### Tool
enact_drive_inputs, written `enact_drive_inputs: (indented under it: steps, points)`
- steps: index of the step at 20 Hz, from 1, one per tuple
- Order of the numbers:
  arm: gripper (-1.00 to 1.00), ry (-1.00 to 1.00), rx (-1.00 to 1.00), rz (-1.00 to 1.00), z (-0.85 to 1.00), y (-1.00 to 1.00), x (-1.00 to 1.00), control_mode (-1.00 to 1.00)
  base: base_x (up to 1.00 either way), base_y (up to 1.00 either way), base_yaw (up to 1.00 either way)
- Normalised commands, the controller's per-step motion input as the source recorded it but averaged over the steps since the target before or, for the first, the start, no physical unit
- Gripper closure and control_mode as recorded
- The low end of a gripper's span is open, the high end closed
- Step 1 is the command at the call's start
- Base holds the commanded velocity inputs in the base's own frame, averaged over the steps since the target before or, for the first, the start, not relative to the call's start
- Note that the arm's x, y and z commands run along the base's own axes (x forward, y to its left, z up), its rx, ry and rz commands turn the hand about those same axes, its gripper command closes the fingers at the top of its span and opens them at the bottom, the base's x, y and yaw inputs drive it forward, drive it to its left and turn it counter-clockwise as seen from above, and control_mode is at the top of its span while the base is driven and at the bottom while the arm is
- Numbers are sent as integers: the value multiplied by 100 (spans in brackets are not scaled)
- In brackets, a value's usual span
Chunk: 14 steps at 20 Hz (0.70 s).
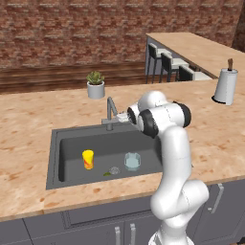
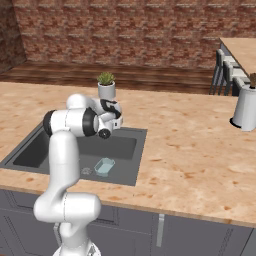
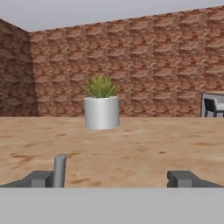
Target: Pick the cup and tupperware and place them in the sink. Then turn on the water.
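While I'm watching the feeds, my gripper (image 3: 113,179) sits at the back edge of the sink (image 1: 55,158), up by the faucet (image 1: 111,112), with its jaws spread wide and nothing between them. In the hand view the two dark fingertips (image 3: 41,178) stand far apart, and the grey faucet post rises right by the left one. Straight ahead of the hand is the white potted plant (image 3: 101,107) on the counter (image 1: 28,119), near its back edge, with brick wall behind it.

Both task items are down in the basin. The cup (image 1: 88,159) stands upright toward the left side of the sink floor, and the tupperware (image 1: 132,161) lies toward the right side, well apart from the cup. A small drain (image 1: 114,170) sits between them near the front wall. Off by the right edge of the counter stands the paper-towel roll (image 1: 226,86).
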Motion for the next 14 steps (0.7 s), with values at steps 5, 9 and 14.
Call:
enact_drive_inputs:
  steps: [5, 9, 14]
  points:
    - [-100, -4, 0, 0, 0, -55, 0, -100, 0, 0, 0]
    - [-100, 0, 0, 0, 0, -54, 0, -100, 0, 0, 0]
    - [-100, 0, 0, 0, 0, -51, 0, -100, 0, 0, 0]
